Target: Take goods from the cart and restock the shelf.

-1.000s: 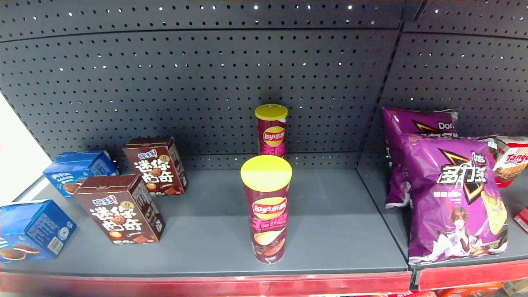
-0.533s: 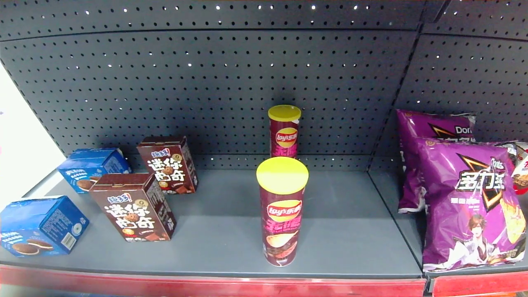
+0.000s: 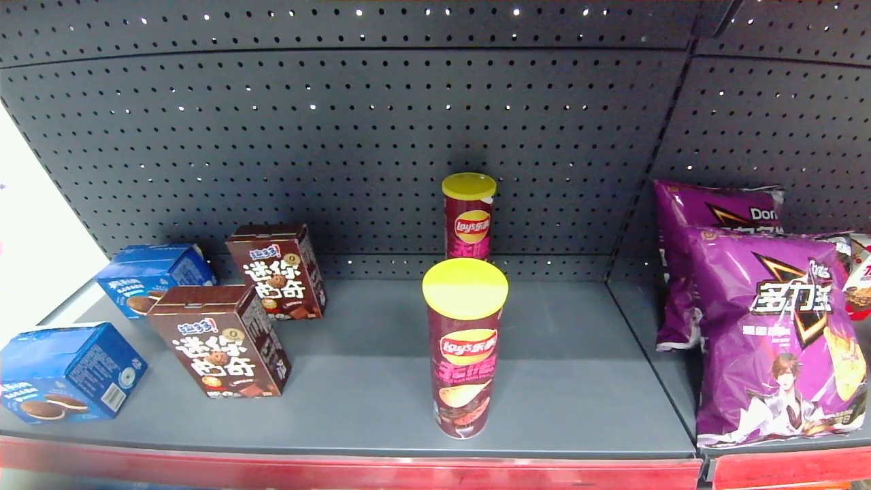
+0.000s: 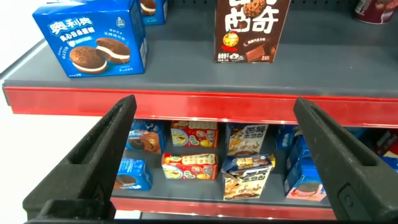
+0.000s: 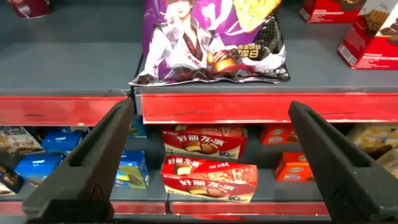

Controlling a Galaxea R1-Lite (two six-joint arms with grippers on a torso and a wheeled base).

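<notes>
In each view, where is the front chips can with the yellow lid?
Head view: front chips can stands mid-shelf, before a second can.
Left wrist view: its base, along the shelf from the brown box.
Right wrist view: its base, along the shelf from the purple bag.
Shared landmark: the red shelf edge.

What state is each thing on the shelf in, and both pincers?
Front chip can, upright, lid on.
Rear chip can, upright, lid on.
Front brown cookie box, upright, closed.
Rear brown cookie box, upright, closed.
Front blue cookie box, closed.
Rear blue cookie box, closed.
Front purple chip bag, propped up.
Rear purple chip bag, standing.
Left pincer, open, empty.
Right pincer, open, empty.
</notes>
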